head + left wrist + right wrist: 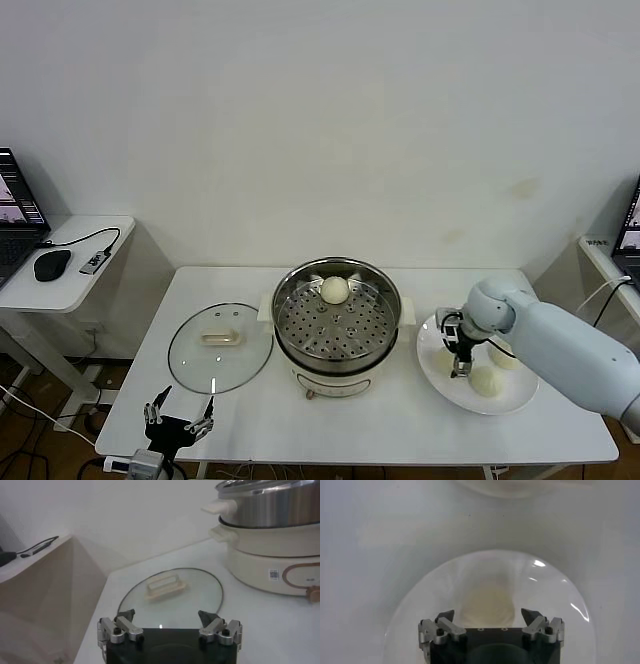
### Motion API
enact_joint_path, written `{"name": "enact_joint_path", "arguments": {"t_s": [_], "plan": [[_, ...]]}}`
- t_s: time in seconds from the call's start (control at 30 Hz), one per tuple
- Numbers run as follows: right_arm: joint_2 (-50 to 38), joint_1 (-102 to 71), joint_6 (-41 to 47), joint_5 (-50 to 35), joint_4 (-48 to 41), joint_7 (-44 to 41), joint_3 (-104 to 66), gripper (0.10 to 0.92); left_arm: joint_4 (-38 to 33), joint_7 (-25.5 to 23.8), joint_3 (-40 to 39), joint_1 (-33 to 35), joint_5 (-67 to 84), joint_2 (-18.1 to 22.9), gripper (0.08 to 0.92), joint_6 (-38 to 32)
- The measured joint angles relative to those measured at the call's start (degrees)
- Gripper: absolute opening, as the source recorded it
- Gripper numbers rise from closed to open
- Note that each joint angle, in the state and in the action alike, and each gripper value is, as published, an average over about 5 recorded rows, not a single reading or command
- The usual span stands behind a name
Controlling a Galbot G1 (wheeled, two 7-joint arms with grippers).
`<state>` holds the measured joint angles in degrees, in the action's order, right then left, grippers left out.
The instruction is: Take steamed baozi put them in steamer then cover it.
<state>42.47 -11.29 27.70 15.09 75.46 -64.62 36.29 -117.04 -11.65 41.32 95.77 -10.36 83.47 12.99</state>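
- Now the white table stands against a plain wall, steamer mid-table holding one steamed baozi.
- Cover lies left of the steamer.
- Right hand, fingers spread and empty, hangs over the plate right of the steamer, beside two buns.
- Left hand waits open before the cover.

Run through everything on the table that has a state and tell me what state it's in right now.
steamer: uncovered, one bun inside
bun in steamer: resting on the perforated tray, far side
cover: off, flat on the table left of the steamer
plate: holds the remaining buns
buns on plate: not yet moved
right gripper: jaws open, over a bun on the plate
left gripper: jaws open, idle near the cover
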Motion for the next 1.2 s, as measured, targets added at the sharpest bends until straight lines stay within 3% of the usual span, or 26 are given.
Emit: {"name": "enact_joint_path", "arguments": {"t_s": [0.33, 0.73, 1.2], "plan": [[-0.28, -0.24, 0.00, -0.49, -0.68, -0.10, -0.75, 0.610, 0.02, -0.04, 0.00, -0.07, -0.02, 0.04, 0.823, 0.02], [-3.78, 5.55, 1.94, -5.43, 2.74, -1.72, 2.62, 0.594, -0.72, -0.09, 0.22, -0.19, -0.47, 0.09, 0.823, 0.06], [-3.80, 34.93, 6.21, -21.15, 9.13, -6.36, 21.93, 0.602, -3.48, -0.43, 1.50, 0.08, -2.11, 0.08, 0.823, 1.09]]}}
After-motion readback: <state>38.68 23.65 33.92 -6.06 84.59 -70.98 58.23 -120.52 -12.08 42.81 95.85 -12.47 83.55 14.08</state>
